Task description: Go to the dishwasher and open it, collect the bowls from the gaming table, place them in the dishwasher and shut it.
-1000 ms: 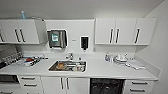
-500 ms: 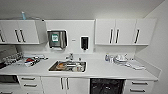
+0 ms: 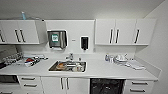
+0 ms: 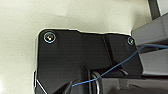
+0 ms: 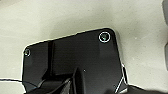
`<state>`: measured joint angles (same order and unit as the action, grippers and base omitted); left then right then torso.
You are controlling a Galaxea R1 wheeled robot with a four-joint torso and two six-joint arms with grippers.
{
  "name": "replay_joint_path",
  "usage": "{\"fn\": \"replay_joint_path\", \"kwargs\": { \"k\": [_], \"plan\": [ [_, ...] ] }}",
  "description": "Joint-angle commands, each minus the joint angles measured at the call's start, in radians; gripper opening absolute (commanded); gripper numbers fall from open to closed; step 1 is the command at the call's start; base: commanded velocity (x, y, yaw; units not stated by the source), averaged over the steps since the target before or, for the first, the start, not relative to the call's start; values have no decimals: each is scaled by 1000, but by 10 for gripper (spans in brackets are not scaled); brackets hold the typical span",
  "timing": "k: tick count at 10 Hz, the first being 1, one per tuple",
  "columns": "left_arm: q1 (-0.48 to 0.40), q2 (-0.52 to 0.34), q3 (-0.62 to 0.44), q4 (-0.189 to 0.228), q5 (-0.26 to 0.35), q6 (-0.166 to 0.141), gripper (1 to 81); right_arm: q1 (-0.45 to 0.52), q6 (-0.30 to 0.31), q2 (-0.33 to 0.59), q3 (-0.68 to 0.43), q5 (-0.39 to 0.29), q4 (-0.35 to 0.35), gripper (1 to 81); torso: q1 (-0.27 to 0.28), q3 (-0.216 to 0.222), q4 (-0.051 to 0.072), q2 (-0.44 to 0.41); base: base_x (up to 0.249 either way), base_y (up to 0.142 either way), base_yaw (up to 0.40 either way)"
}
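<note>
The head view faces a white kitchen wall. The dishwasher (image 3: 107, 86) sits under the white tabletop (image 3: 105, 70), to the right of the sink (image 3: 67, 66), and its dark inside with racks is visible, so its front is open. White cabinet doors (image 3: 63, 85) with bar handles are just left of it, and drawers (image 3: 138, 86) are on its right. The sink holds some dishes. Above it on the wall hang a steel paper towel dispenser (image 3: 57, 39) and a black soap dispenser (image 3: 84, 43). Upper cabinets (image 3: 123, 31) run along the wall. More dishes (image 3: 28, 61) lie on the tabletop at the left, and some cups and plates (image 3: 120, 59) stand at the right. Both wrist views look down on a pale floor (image 4: 22, 22) behind the robot's dark plate. For the left end effector and the right end effector I cannot tell if the fingers are spread or pressed together.
</note>
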<state>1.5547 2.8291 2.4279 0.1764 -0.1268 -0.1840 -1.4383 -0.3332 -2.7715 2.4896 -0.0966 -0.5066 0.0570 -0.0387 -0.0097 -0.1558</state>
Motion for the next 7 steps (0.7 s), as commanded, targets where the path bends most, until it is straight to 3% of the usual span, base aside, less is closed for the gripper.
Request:
{"fn": "replay_joint_path", "kwargs": {
  "k": [1, 2, 3, 6, 7],
  "plan": [
    [-44, -2, 16, 6, 49, 1, 811, 15, -4, -108, 132, -58, 63, 811, 0, -80, 0, 0, 0, 0, 0],
    [-41, 0, 17, 6, 49, 3, 811, 14, -4, -108, 129, -60, 63, 811, 0, -88, 0, 0, 0, 0, 0],
    [-41, 1, 17, 6, 49, 3, 811, 14, -4, -108, 127, -58, 63, 811, 0, -15, 0, 0, 0, 0, 0],
    [-41, 7, 17, 5, 64, 1, 811, 14, -4, -110, 127, -58, 63, 811, 0, -54, 0, 0, 0, 0, 0],
    [-41, 9, 17, 6, 69, 1, 811, 15, -4, -110, 127, -58, 65, 811, -57, -54, 0, 100, 0, 0, 0]
  ]
}}
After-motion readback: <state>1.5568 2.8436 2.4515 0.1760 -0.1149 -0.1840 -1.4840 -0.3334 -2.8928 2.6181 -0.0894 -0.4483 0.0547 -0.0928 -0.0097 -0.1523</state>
